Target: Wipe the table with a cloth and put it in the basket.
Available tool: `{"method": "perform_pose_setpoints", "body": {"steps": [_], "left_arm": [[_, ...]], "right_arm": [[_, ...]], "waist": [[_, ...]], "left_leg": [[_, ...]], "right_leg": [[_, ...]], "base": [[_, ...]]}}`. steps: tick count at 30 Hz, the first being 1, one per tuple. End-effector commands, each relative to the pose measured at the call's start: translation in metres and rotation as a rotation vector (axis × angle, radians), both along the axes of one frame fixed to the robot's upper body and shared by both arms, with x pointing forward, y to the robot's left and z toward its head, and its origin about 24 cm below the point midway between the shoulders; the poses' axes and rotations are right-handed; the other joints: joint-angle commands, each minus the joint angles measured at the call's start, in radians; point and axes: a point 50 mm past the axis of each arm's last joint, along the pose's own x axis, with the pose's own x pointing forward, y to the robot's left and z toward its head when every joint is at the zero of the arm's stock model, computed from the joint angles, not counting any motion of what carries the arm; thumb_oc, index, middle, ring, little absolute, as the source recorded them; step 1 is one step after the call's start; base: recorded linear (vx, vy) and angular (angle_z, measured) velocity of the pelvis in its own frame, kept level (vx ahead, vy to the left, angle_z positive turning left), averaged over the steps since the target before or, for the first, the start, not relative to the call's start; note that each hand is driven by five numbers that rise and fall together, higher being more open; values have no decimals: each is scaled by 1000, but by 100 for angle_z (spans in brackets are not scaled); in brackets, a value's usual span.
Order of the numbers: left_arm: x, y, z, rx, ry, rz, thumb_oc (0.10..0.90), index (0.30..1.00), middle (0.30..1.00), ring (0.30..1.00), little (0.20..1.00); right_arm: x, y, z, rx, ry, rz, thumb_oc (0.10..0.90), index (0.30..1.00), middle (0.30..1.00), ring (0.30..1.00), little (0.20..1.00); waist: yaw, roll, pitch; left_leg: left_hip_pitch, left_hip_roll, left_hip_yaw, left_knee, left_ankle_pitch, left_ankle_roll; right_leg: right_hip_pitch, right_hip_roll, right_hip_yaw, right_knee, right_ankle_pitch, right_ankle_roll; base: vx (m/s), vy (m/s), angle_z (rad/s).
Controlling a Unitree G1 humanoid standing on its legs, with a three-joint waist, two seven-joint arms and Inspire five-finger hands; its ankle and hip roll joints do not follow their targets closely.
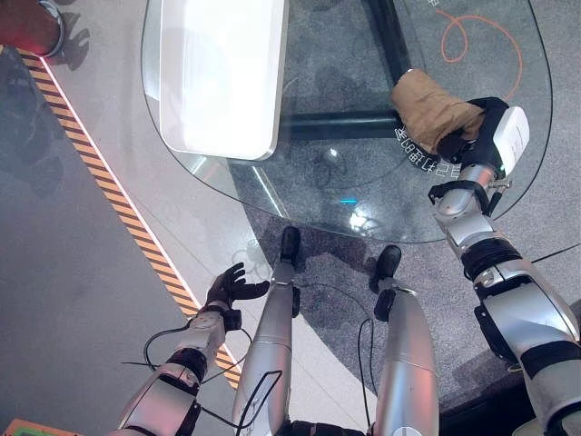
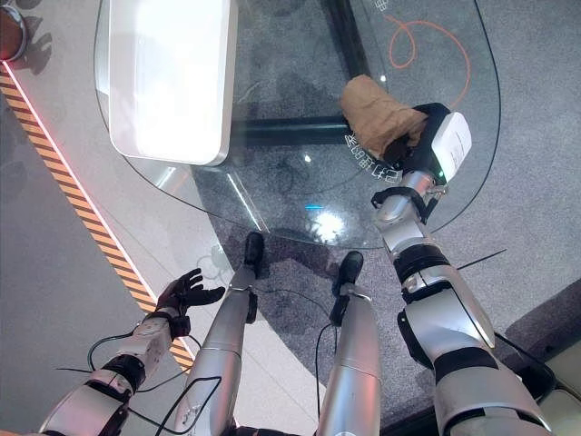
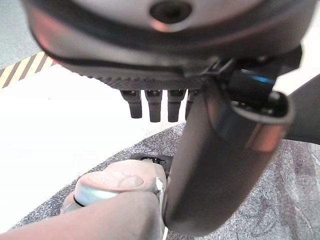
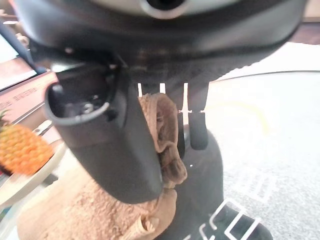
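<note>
cloth [image 1: 431, 111] sits bunched under my right hand [image 1: 477, 132], brown and crumpled, spread out past my fingertips onto the glass table [image 1: 363, 173]. my fingers and thumb are curled round a fold of it, and the right wrist view shows the fabric [image 4: 162, 135] pinched up between them, so i am gripping it and pressing it down at once. i judge that is the point of the hold: a loose cloth would slide out from under the palm, while a pinched one drags along with the arm and sweeps the surface.

my left hand [image 1: 231, 286] hangs low on my other side, well apart from the table, fingers relaxed and spread, holding nothing. it has no part in the wiping, so it stays clear of the glass edge.

across the table from my right hand lies a white tray [image 1: 227, 73], well apart from the cloth. an orange cable [image 1: 481, 36] shows through the glass beyond my right hand.

i take the wiping to be under way. i see no basket near either hand, so the drop-off is not yet done, and finding the basket is what the later step calls for.
</note>
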Motion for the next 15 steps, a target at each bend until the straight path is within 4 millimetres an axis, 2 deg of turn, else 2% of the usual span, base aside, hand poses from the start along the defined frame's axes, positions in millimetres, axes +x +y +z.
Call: {"method": "perform_pose_setpoints", "body": {"steps": [1, 7, 12, 15], "left_arm": [[-17, 25, -11, 5, 53, 72, 800, 900, 900, 900, 900], [-17, 32, -9, 14, 54, 87, 800, 900, 900, 900, 900], [-16, 41, -6, 18, 56, 102, 800, 900, 900, 900, 900], [-15, 42, -5, 19, 54, 107, 800, 900, 900, 900, 900]], "right_arm": [[-29, -80, 24, 55, -92, -322, 100, 300, 300, 300, 200], [-42, -99, 2, 276, -126, -406, 100, 300, 300, 300, 200], [-52, -112, -5, 400, -181, -465, 100, 300, 300, 300, 200], [-54, -114, -4, 415, -192, -486, 100, 300, 300, 300, 200]], "waist": [[-19, 21, -20], [-25, 13, -20], [-30, 8, -20], [-32, 4, -20]], "left_leg": [[-10, -50, 111, 84, -78, 118], [-14, -48, 108, 89, -85, 121], [-15, -47, 104, 94, -91, 119], [-19, -46, 103, 96, -92, 119]], "right_leg": [[19, 71, -30, -66, 47, -30], [18, 75, -26, -64, 48, -27], [17, 79, -20, -60, 47, -24], [13, 81, -17, -58, 47, -23]], "base": [[9, -34, 0], [5, -11, 0], [0, 0, 0], [0, 0, 0]]}}
